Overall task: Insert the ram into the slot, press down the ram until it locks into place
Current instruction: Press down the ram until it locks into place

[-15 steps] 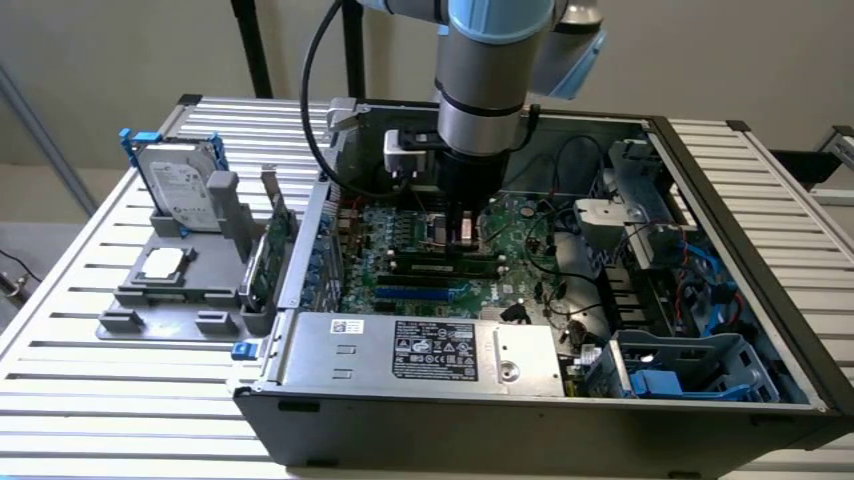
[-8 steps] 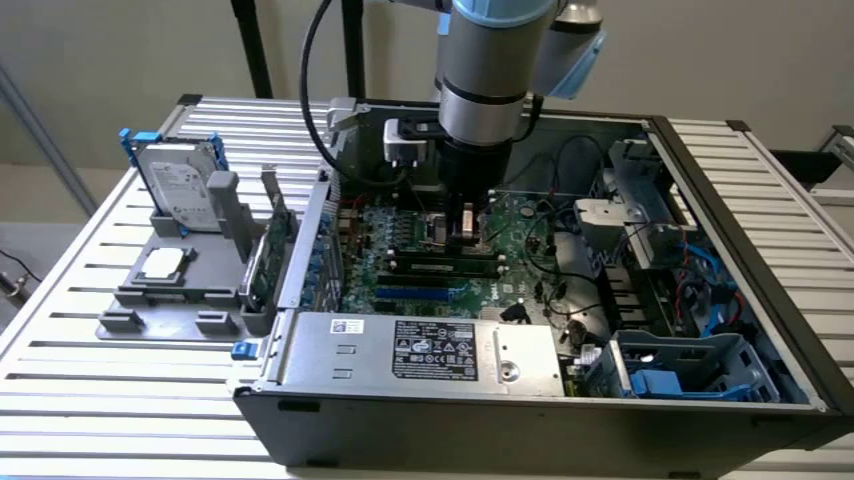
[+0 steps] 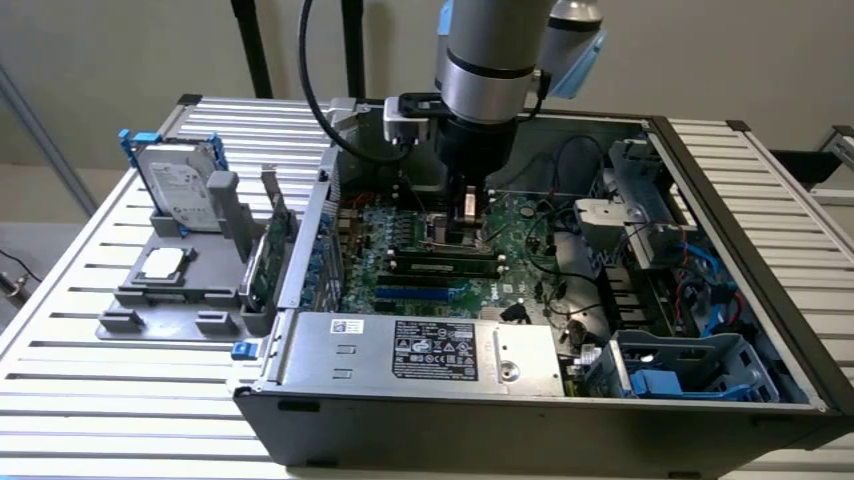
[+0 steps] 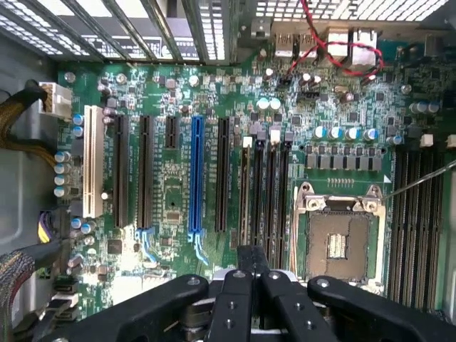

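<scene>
The ram [image 3: 435, 262] is a dark stick standing on edge in a black slot [image 3: 400, 268], in a row of alike slots on the green motherboard [image 3: 514, 215]. My gripper [image 3: 467, 212] hangs just behind it, low over the board inside the open case. In the wrist view its black fingers [image 4: 242, 274] sit pressed together with nothing between them. Just ahead of them lie the narrow black slots [image 4: 274, 189]. The slot nearest the blue one carries a thin greenish edge [image 4: 246, 192] that looks like the ram seen from above.
A bright-blue slot [image 4: 197, 174] and a white one [image 4: 90, 160] lie beside the black ones, and the open CPU socket [image 4: 338, 239] is close by. A silver power supply [image 3: 414, 345] fills the case's front. A hard drive [image 3: 180, 190] stands on a grey fixture outside.
</scene>
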Tool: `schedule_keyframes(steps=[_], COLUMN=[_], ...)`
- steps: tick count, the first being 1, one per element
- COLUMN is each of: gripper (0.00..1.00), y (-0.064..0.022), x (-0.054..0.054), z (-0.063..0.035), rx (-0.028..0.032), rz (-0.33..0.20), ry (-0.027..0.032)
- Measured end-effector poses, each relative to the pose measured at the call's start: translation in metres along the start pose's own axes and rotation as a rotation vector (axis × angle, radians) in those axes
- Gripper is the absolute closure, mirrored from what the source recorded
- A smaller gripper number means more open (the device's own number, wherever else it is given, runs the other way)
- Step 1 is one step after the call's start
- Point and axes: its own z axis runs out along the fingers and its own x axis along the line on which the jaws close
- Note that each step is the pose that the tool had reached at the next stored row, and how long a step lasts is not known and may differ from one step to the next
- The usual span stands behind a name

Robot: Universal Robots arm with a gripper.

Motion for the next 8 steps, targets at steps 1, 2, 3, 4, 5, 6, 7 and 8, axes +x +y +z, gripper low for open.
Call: schedule_keyframes(steps=[1,2,3,4,5,6,7,8], gripper=[0.89,0.89,0.89,0.89,0.89,0.89,0.89,0.89], y=[0.0000,0.0000,0.0000,0.0000,0.0000,0.0000,0.0000,0.0000], x=[0.0000,0.0000,0.0000,0.0000,0.0000,0.0000,0.0000,0.0000], z=[0.0000,0.0000,-0.0001,-0.0001,-0.0001,-0.0001,-0.0001,-0.0001], rx=[-0.0001,-0.0001,-0.0002,-0.0001,-0.0002,-0.0002,-0.0001,-0.0001], rz=[0.000,0.000,0.000,0.000,0.000,0.000,0.000,0.000], ry=[0.0001,0.0000,0.0002,0.0002,0.0003,0.0003,0.0002,0.0002])
